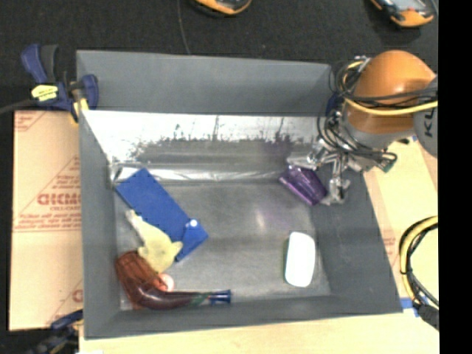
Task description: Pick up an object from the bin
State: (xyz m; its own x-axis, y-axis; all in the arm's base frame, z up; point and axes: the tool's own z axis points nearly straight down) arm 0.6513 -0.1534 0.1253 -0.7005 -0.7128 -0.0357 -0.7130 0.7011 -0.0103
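The metal bin (221,80) looks shiny, the white oval (299,259) smooth plastic.

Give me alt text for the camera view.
The gripper sits at a purple object in the upper right corner of the grey bin. A white oval lies lower right; a blue block, yellow piece and brown toy cluster lower left.

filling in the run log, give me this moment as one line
gripper: upper right corner of bin | at: purple object | hold: unclear | elsewhere: white oval, heap at left

Small block (304,185) rear right in the bin (221,76), beside the claw (330,179); oval lump (300,259) before it; heap (157,231) left.
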